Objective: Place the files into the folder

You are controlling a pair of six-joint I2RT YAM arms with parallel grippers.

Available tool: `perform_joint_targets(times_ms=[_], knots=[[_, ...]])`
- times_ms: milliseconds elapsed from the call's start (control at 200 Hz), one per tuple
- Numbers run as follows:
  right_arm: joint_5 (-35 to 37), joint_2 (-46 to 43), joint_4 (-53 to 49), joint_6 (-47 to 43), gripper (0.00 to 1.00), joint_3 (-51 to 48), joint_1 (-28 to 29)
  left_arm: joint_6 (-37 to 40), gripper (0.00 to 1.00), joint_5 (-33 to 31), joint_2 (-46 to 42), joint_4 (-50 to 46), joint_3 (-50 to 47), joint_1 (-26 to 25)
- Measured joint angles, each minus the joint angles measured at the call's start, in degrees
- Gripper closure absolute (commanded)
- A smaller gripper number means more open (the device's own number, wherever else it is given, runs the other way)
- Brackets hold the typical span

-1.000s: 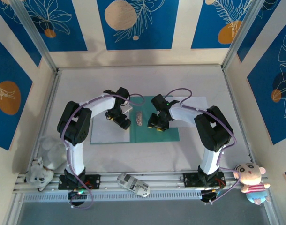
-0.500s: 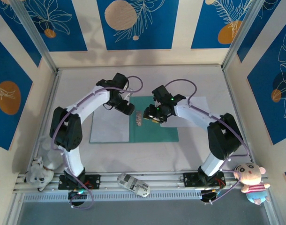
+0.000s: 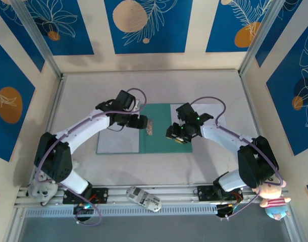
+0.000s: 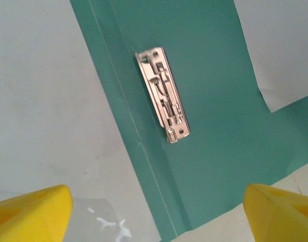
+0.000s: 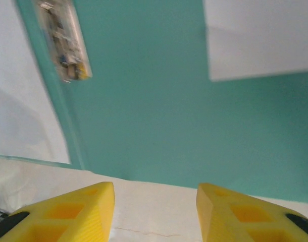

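The teal folder lies open in the middle of the table, its metal clip by the spine. One white file covers its left cover. A second file rests partly on the right cover's far corner. My left gripper hovers just left of the clip, open and holding nothing; the left wrist view has the clip above its yellow fingertips. My right gripper hangs over the right cover's near part, open and holding nothing, with the folder and its near edge ahead of it.
Plush toys sit at the near left and near right corners. A small white device lies on the front rail. Walls close the table on three sides.
The left arm has stretched out and its gripper has moved right, up to the clip. The right gripper has risen and moved slightly right.
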Motion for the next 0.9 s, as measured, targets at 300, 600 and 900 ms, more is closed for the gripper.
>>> perform_joint_targets(times_ms=[300, 600, 900], knots=[[-1.1, 0.0, 4.5, 4.0, 0.53, -6.6, 0.9, -6.2, 0.12, 0.7, 5.0, 2.3, -3.9, -2.8], [-1.5, 2.4, 7.8, 5.4, 0.53, -6.6, 3.2, -8.4, 0.11, -0.1, 7.2, 0.7, -7.0, -2.9], [-1.5, 2.9, 8.1, 5.9, 0.53, -6.6, 5.0, -8.0, 0.09, -2.1, 7.2, -1.3, -8.9, -2.4]])
